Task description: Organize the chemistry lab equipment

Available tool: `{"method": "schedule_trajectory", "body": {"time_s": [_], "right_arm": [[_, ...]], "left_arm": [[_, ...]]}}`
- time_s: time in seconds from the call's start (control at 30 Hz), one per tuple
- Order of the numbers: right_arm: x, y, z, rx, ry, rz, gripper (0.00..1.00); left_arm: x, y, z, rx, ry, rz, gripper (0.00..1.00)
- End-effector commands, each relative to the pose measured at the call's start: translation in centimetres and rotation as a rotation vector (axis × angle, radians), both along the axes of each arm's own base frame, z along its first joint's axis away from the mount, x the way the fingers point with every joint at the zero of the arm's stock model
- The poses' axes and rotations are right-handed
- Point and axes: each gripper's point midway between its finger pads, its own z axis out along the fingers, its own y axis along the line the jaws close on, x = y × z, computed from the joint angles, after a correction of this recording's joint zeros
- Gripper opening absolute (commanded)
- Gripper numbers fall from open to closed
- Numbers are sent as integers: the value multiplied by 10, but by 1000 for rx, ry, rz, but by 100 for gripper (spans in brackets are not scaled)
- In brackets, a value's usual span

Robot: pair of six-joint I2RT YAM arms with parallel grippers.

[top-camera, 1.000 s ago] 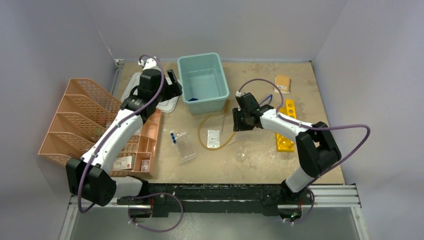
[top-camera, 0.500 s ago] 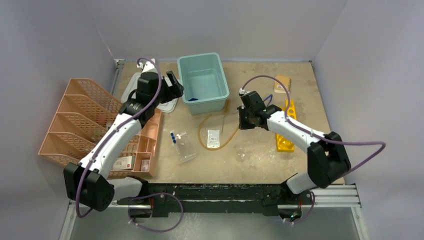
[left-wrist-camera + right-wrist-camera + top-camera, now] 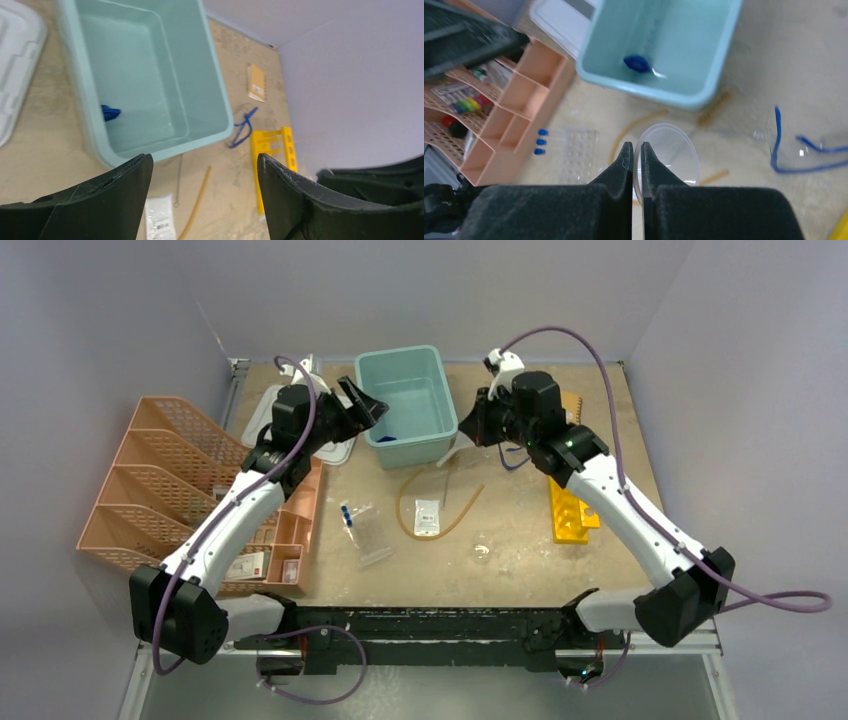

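My right gripper (image 3: 634, 146) is shut on the rim of the clear glass dish (image 3: 671, 150) and holds it edge-on in the air beside the right wall of the teal bin (image 3: 428, 360); in the top view this gripper (image 3: 475, 426) is just right of the bin. My left gripper (image 3: 366, 406) is open and empty above the bin's left rim, its jaws wide apart (image 3: 205, 162). The blue-based clear cylinder (image 3: 638, 63) lies in the bin. Amber tubing (image 3: 440, 518), a white packet (image 3: 427, 517), blue-capped tubes (image 3: 346, 512) and blue-framed safety glasses (image 3: 799, 150) lie on the table.
Peach organizer trays (image 3: 160, 480) stand at the left, with a white lid (image 3: 338, 448) behind them. A yellow rack (image 3: 570, 510) and a brown notebook (image 3: 567, 405) are on the right. A clear plastic piece (image 3: 372, 538), a thin brush (image 3: 178, 180) and a small clear item (image 3: 482, 550) lie mid-table.
My right arm has risen from the table and swung back toward the bin's right side, carrying the dish. My left gripper has shifted slightly right over the bin's rim.
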Motion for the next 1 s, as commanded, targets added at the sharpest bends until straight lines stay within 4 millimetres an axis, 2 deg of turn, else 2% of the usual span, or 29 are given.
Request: {"method": "schedule_trajectory", "body": {"time_s": [0.0, 0.1, 0.27, 0.33, 0.43, 0.57, 0.63, 0.8, 0.97], "right_arm": [[24, 35, 58, 78, -162, 146, 0], [31, 53, 82, 120, -218, 222, 0], [57, 72, 99, 185, -259, 224, 0], [65, 81, 106, 228, -268, 236, 0], [73, 92, 116, 288, -276, 262, 0], [87, 95, 121, 378, -252, 275, 0], [93, 94, 120, 424, -230, 292, 0], [105, 97, 113, 492, -181, 332, 0], [109, 96, 109, 550, -147, 357, 0]], "left_arm": [[-7, -37, 54, -218, -125, -176, 73], [-15, -51, 53, -235, -125, -271, 67], [-28, -60, 48, -256, -137, -361, 68], [-24, -60, 42, -264, -123, -345, 70], [-6, -60, 40, -316, -96, -275, 73], [8, -66, 36, -348, -73, -261, 69], [11, -65, 36, -356, -76, -253, 62], [20, -64, 56, -393, -134, -229, 45], [29, -59, 64, -408, -177, -184, 51]]}}
